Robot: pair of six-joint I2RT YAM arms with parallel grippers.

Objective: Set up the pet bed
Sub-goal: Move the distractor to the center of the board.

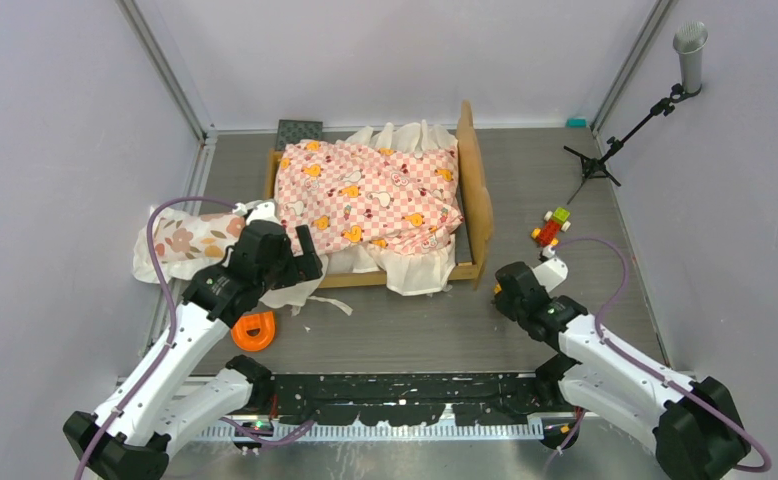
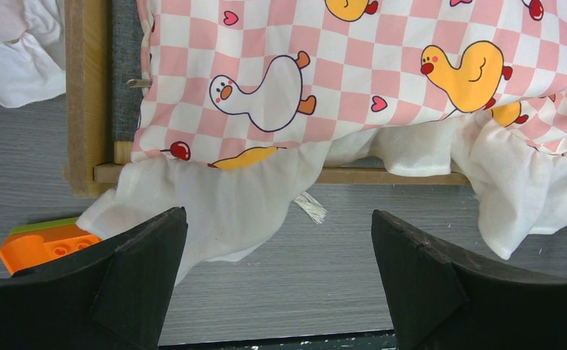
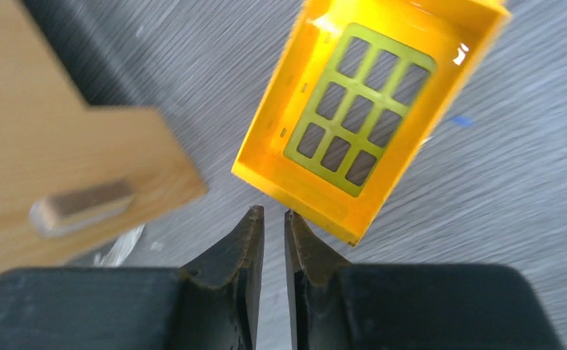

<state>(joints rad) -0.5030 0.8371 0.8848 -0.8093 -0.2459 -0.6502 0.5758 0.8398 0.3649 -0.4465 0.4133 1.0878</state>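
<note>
"Top external view, left to right: status?"

"The left gripper (image 2: 277, 213) has its fingers fully spread and empty, poised over the ruffle of the sheet (image 1: 365, 195) at the near left corner of the pet bed (image 1: 475, 180). The bed sits mid-way across the desk (image 1: 415, 330), headboard rightward. The right gripper (image 3: 272, 213) has its fingers nearly closed on the edge of a yellow block (image 3: 353, 109), carrying it."

"Hazards?"

"Pinching the ruffle likely drags the sheet off. A right-arm sweep may shove the frame."
</note>
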